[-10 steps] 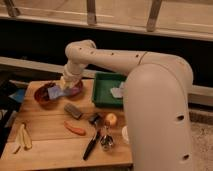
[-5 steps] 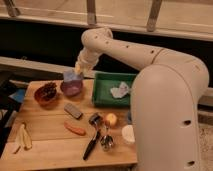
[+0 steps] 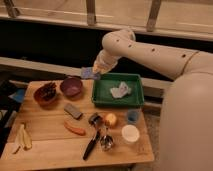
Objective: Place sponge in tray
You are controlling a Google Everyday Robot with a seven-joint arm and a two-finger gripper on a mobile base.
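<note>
My gripper [image 3: 96,70] hangs from the white arm [image 3: 150,50] above the far left corner of the green tray [image 3: 102,97]. It is shut on a blue sponge [image 3: 89,73], held in the air just left of the tray's rim and right of the purple bowl. The tray sits at the back right of the wooden table and holds a crumpled pale cloth [image 3: 121,90].
A purple bowl [image 3: 71,86] and a brown bowl of dark items [image 3: 46,93] stand at the back left. A grey block [image 3: 73,111], a carrot [image 3: 75,129], an apple [image 3: 110,120], a white cup [image 3: 130,134], a small blue cup [image 3: 132,116], utensils [image 3: 95,142] and banana peel [image 3: 22,137] lie on the table [image 3: 45,150].
The arm has swung right and up from over the bowls, carrying the sponge toward the tray's left edge.
</note>
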